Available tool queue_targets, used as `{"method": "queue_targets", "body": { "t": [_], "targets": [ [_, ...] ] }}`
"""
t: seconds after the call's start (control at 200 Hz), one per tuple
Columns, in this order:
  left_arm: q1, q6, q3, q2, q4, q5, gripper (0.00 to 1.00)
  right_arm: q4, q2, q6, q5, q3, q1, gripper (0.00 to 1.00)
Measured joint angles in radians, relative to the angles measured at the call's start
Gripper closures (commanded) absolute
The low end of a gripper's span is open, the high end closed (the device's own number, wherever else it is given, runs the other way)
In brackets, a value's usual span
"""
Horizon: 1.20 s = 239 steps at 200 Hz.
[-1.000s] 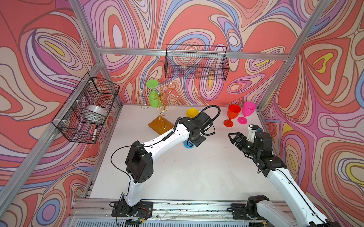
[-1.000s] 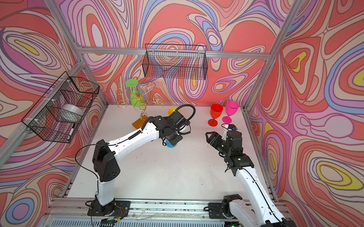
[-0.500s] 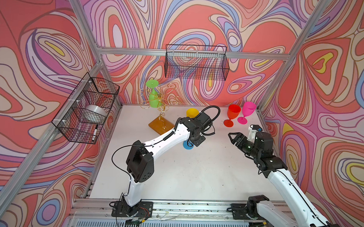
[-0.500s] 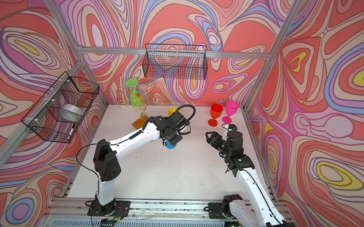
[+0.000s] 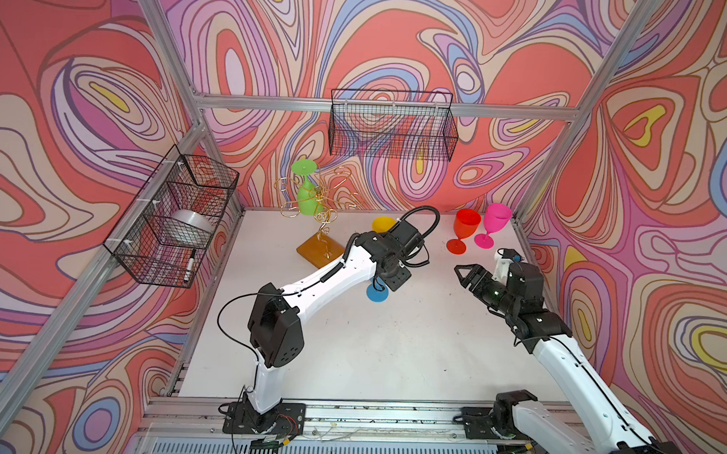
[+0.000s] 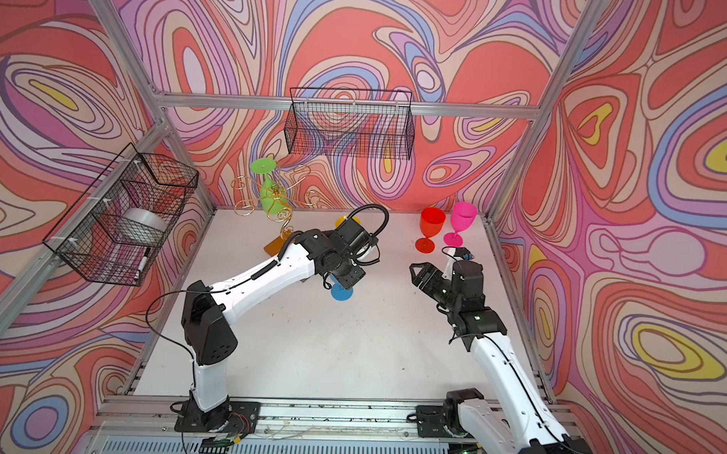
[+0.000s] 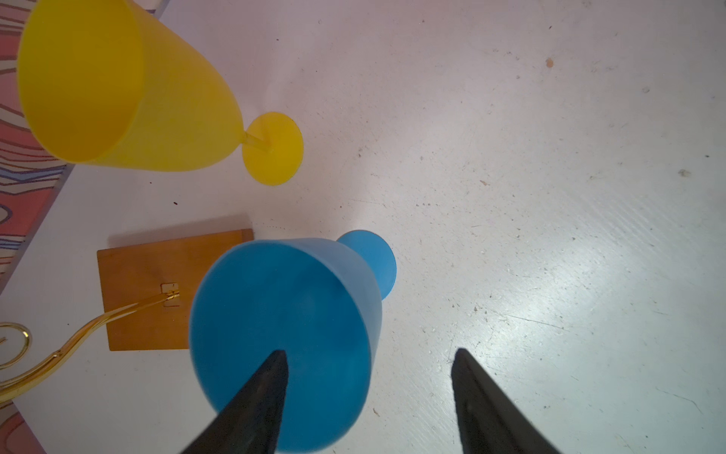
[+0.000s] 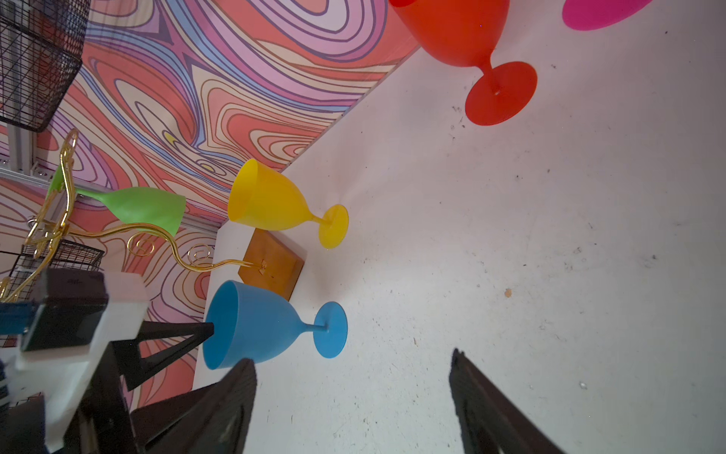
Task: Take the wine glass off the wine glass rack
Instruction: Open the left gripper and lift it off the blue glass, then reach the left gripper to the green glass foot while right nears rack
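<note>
A: How are the jaws set?
B: The left gripper (image 7: 369,353) is spread wide, nothing clamped; 1 finger is seen at the mouth of the blue wine glass (image 7: 275,298), contact unclear. The right gripper (image 8: 351,357) is open, empty.
A: Where are the glasses?
B: The green wine glass (image 5: 306,197) is hung upside down on the wine glass rack (image 5: 317,251), back left; the blue wine glass is stood upright beside its base.
A: What could be spoiled?
B: By a slanted withdrawal the rim could be hooked and the blue wine glass toppled.
</note>
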Motion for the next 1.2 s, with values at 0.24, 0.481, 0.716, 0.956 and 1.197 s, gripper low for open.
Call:
{"method": "queue_targets", "body": {
  "t": [0.24, 0.481, 0.716, 0.956, 1.197],
  "targets": [
    [-0.026, -0.001, 0.007, -0.076, 0.001, -0.046, 0.16, 0.024, 0.006, 0.001, -0.009, 0.0, 0.0, 0.19],
    [-0.09, -0.01, 0.039, -0.139, -0.001, -0.09, 0.07, 0.024, 0.018, 0.004, -0.016, 0.007, 0.0, 0.19],
    [-0.151, -0.034, 0.183, -0.183, -0.035, -0.123, 0.06, 0.018, -0.002, 0.003, -0.015, 0.047, 0.0, 0.19],
    [-0.15, -0.063, 0.296, -0.241, -0.082, -0.141, 0.04, 0.002, -0.068, -0.011, -0.011, 0.085, 0.0, 0.19],
    [-0.111, -0.096, 0.367, -0.243, -0.139, -0.167, 0.04, 0.002, -0.072, -0.023, -0.009, 0.14, 0.02, 0.19]
  ]
}}
